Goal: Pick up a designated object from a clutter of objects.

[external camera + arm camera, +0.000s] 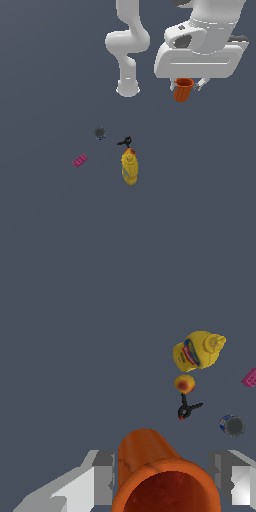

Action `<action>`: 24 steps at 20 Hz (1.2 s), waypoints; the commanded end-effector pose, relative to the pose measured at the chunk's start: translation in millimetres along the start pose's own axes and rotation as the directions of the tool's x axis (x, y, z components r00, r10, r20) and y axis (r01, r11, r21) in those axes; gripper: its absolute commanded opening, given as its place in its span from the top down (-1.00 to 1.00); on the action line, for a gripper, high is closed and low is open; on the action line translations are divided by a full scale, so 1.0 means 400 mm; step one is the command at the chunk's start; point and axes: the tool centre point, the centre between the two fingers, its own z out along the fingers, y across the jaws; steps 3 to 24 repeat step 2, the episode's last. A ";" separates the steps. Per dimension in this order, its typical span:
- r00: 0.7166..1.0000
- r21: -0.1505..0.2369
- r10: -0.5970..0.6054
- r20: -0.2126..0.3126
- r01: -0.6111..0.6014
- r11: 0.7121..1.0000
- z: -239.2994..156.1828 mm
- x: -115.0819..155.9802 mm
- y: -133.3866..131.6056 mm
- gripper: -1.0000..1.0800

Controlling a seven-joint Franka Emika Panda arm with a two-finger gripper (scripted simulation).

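Closest to my wrist camera is the small orange tapered cup with a rim (162,476), its open mouth facing the lens and its dark reddish inside showing. A pale grey finger (102,476) stands on either side of it, and both seem pressed against its wall, so I read the gripper (167,478) as closed on the cup.

In the exterior view the same cup (183,89) hangs under the white Panda arm's hand (200,55), between the fingertips of the gripper (186,86), and it looks lifted clear of the dark grey floor (50,210); I see no edges or corners of that floor in either view.

The rest of the clutter lies well apart from the cup. The yellow plastic bottle rests on the floor, and the small black-and-red clamp-like tool (125,141) sits just beside its cap end. Towards the exterior view's left of the tool is the dark round piece (99,133), and further that way the flat pink brick (79,160).

From the wrist I also see a small round yellow-orange ball (184,384) between the bottle (197,350) and the tool (187,409).
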 end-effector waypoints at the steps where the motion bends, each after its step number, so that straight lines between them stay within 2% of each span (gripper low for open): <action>1: 1.000 0.000 0.000 -0.001 0.000 1.000 -0.005 0.004 0.000 1.00; 24: 1.000 0.000 0.000 -0.001 0.000 1.000 -0.004 0.004 -0.001 1.00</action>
